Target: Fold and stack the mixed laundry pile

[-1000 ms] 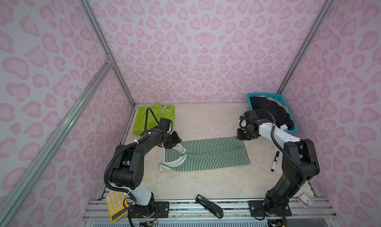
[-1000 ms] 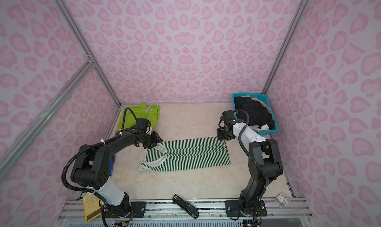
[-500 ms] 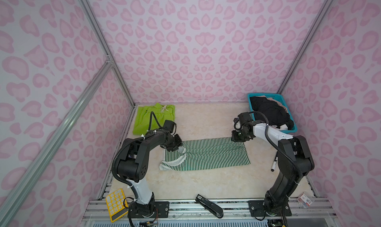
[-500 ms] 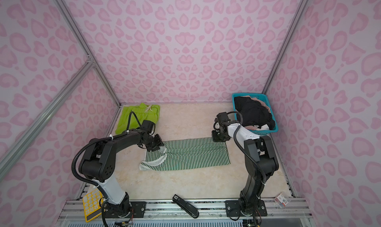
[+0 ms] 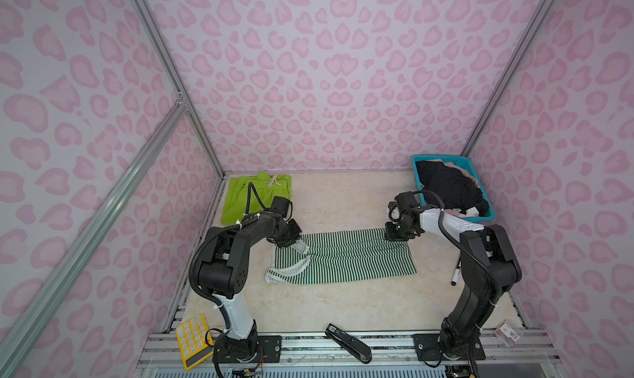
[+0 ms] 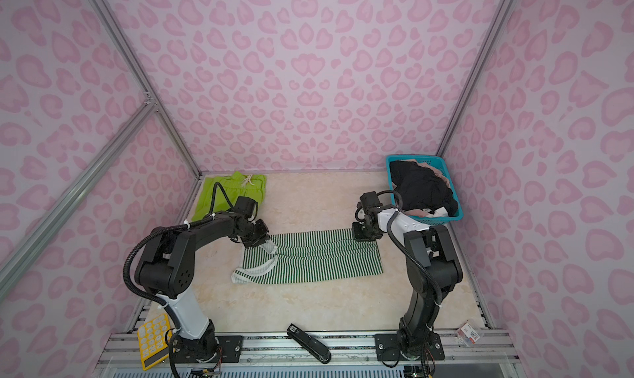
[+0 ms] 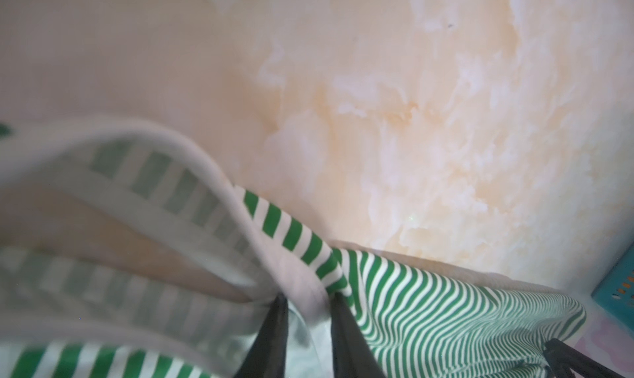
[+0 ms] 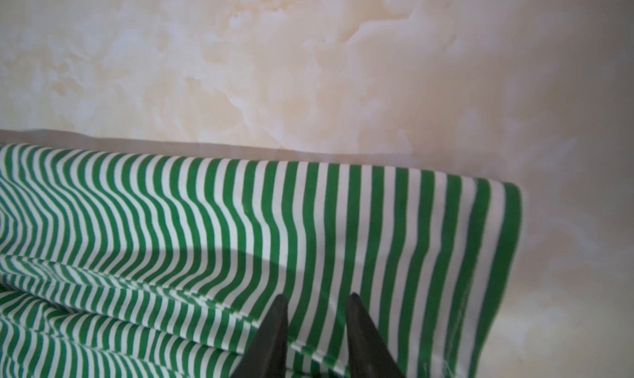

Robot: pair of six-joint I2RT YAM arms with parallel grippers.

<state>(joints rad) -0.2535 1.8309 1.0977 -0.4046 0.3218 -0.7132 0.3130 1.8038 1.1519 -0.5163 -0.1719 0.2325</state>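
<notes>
Since a second ago the right gripper (image 5: 394, 235) has slid inward from beside the basket (image 5: 480, 218) onto the far right corner of the striped top (image 5: 350, 259). The left gripper (image 5: 295, 244) has dropped a little onto the far left corner, and its jaws have drawn closer together.

We see the striped top spread flat across the middle of the table (image 5: 343, 201), with its white-edged straps at the left end. In the left wrist view one strap rises off the table and lies between the two dark fingers (image 7: 279, 325), so we read that gripper as still closing on the striped top. In the right wrist view the fingers (image 8: 274, 325) stand part open over the striped cloth. The hem is lifted slightly, with a shadow behind it, but this gripper is not clamped on the striped top yet.

The green shorts (image 5: 240, 194) lie flat in the far left corner, apart from the striped top. The black clothes (image 5: 449, 187) fill the basket at the far right, with a beige-pink garment (image 5: 461, 168) showing at the far edge. A marker (image 5: 456, 273) lies on the table right of the striped top. A stapler (image 5: 348, 342) and a yellow calculator (image 5: 192, 340) rest at the front rail.
</notes>
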